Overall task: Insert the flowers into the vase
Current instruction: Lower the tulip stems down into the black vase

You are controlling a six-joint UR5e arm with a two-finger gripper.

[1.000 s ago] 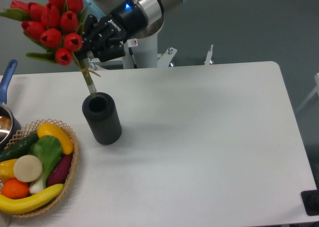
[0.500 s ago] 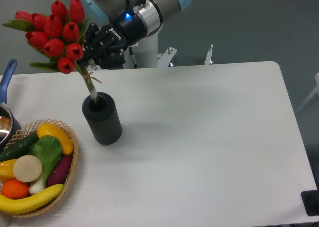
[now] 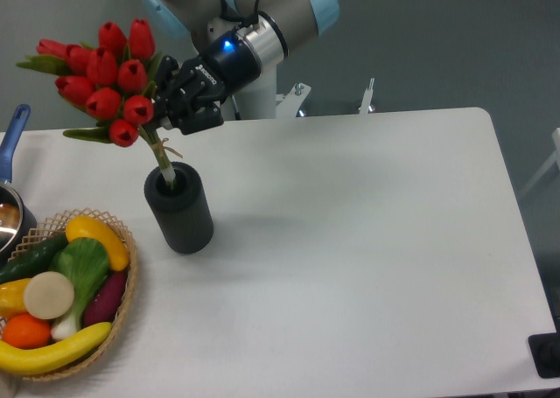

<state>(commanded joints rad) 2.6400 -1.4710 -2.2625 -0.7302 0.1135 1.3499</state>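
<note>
Tool (image 3: 164, 111) clenched on the flowers (image 3: 105, 79) just under the blooms. Bunch tilts left, stem ends inside the mouth of the vase (image 3: 179, 209); depth probably shallow, hard to judge. Vase upright on bench (image 3: 350, 240).

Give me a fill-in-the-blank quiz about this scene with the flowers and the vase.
1. The gripper holds the flowers by their ____.
2. The stem ends are inside the mouth of the ____ vase.
3. The wicker basket of fruit and vegetables sits at the table's ____ edge in the picture.

Missing words: stems; black; left
</note>
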